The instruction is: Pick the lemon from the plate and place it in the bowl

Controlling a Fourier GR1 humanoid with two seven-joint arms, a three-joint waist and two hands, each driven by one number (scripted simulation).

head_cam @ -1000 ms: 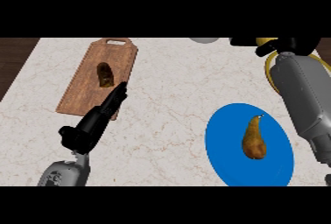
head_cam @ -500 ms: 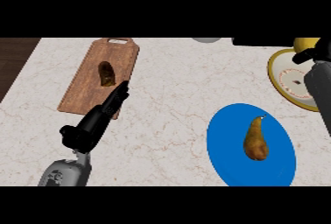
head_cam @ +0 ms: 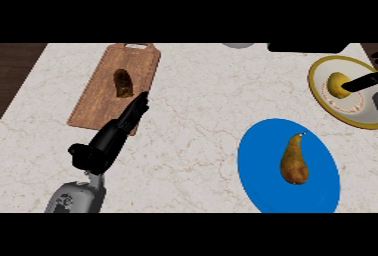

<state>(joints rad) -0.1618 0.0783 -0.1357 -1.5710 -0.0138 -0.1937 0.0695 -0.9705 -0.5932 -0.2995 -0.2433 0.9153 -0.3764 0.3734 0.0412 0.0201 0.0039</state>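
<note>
Marble desk [head_cam: 199, 100] | lemon [head_cam: 338, 83] lies in yellow bowl [head_cam: 314, 80], up-right of blue plate [head_cam: 258, 170] | my right hand [head_cam: 362, 82] touches lemon, grip cannot tell | my left hand [head_cam: 111, 142], left of blue plate, fingers straight, holding nothing

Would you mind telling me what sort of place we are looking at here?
Most likely a kitchen: a pale marbled counter, a wooden cutting board, a blue plate with a pear and a yellow-rimmed bowl with a lemon.
</note>
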